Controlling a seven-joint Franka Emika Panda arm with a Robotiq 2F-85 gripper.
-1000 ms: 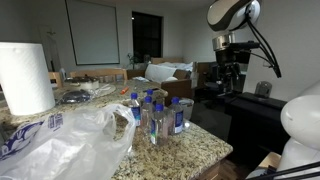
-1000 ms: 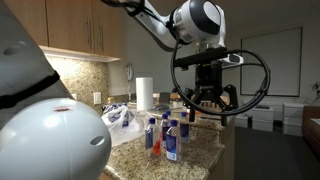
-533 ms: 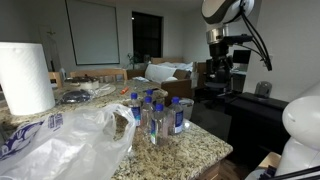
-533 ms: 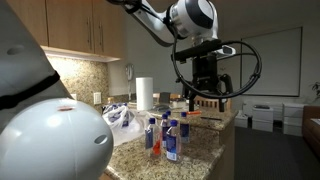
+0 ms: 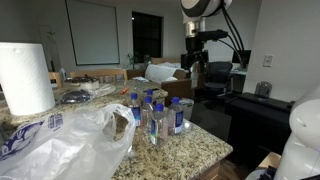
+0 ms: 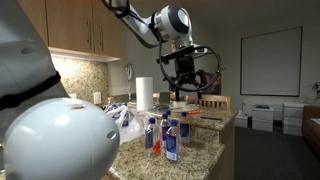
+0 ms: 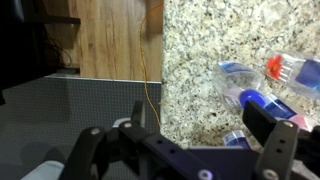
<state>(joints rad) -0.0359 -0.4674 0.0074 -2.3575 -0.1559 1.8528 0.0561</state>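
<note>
Several small water bottles (image 5: 155, 112) with blue labels and caps stand clustered on the granite counter (image 5: 190, 150); they also show in the other exterior view (image 6: 165, 135). My gripper (image 5: 197, 75) hangs open and empty in the air above and just beyond them, also seen high over the cluster (image 6: 183, 88). In the wrist view the gripper (image 7: 180, 135) comes in from the bottom with its dark fingers (image 7: 272, 128) spread wide. The bottles (image 7: 262, 102) lie at the right there, one with red at its base, partly behind the right finger. Nothing sits between the jaws.
A paper towel roll (image 5: 25, 78) stands at the counter's left, with a crumpled plastic bag (image 5: 75, 140) in front of it. The counter edge (image 7: 163, 60) drops to a wood floor (image 7: 110, 40) and a grey mat (image 7: 70, 110). Boxes and furniture stand behind.
The arm has risen a little and moved farther back, beyond the bottle cluster. The gripper has stayed open and empty. The bottles have not moved.
</note>
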